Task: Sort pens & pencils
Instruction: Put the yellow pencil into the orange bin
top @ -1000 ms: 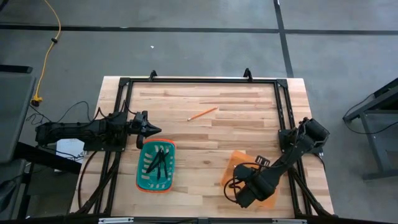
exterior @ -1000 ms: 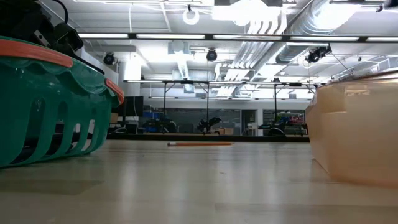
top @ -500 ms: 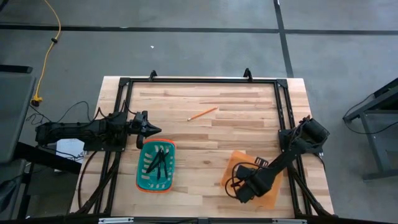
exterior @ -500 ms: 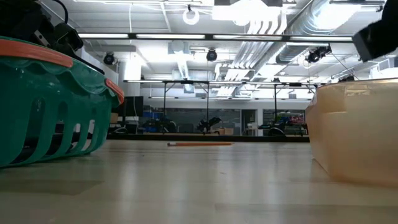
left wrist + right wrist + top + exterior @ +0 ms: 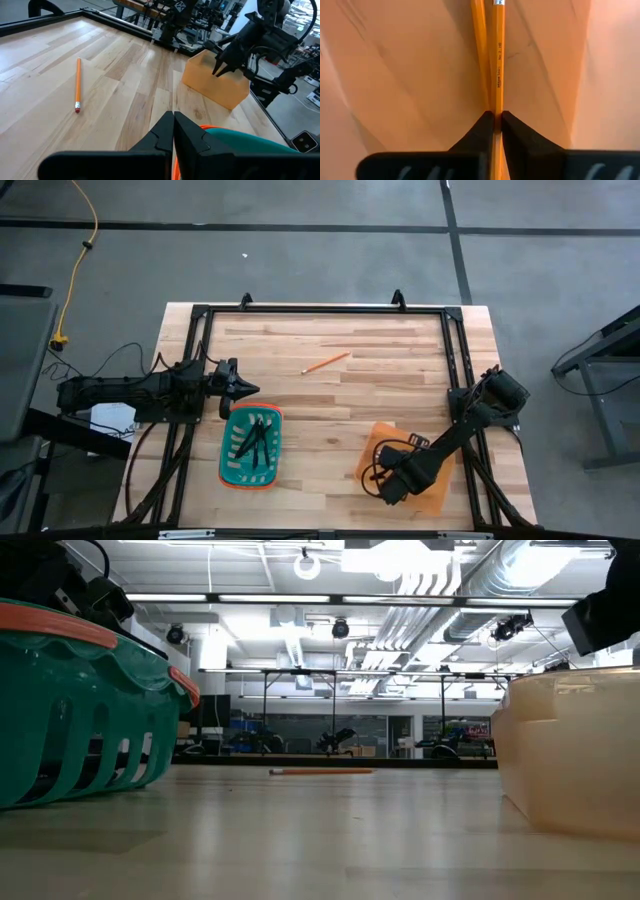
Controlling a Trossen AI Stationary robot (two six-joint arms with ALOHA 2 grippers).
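I have the right claw (image 5: pixel 388 486) down inside the translucent orange plastic bin (image 5: pixel 378 437) at the near right of the wooden table (image 5: pixel 380 380). In the right wrist view its two dark fingers (image 5: pixel 481 131) stand almost together with a slim orange-yellow wooden pencil (image 5: pixel 497 60) running up from between them, so I read the claw as closed on that pencil, lowered here so the pencil ends up with its own kind. A second orange-yellow pencil (image 5: pixel 480 55) lies on the bin floor touching the held one, side by side.

The third orange-yellow pencil (image 5: pixel 325 363) lies alone on the bare wood toward the far side of the table, well apart from both containers; the left wrist view shows it flat, eraser end nearer the camera (image 5: pixel 78 83). By my judgement it is the last piece left to sort.

The teal plastic basket with the orange rim (image 5: pixel 251 446) sits at the near left, and the thin dark pens (image 5: pixel 256 440) lie loosely crossed inside it, which keeps them clear of the pencils' bin.

The left claw (image 5: pixel 244 389) waits just beyond the basket's far edge, its fingers pressed together on nothing, pointing toward the table's middle.
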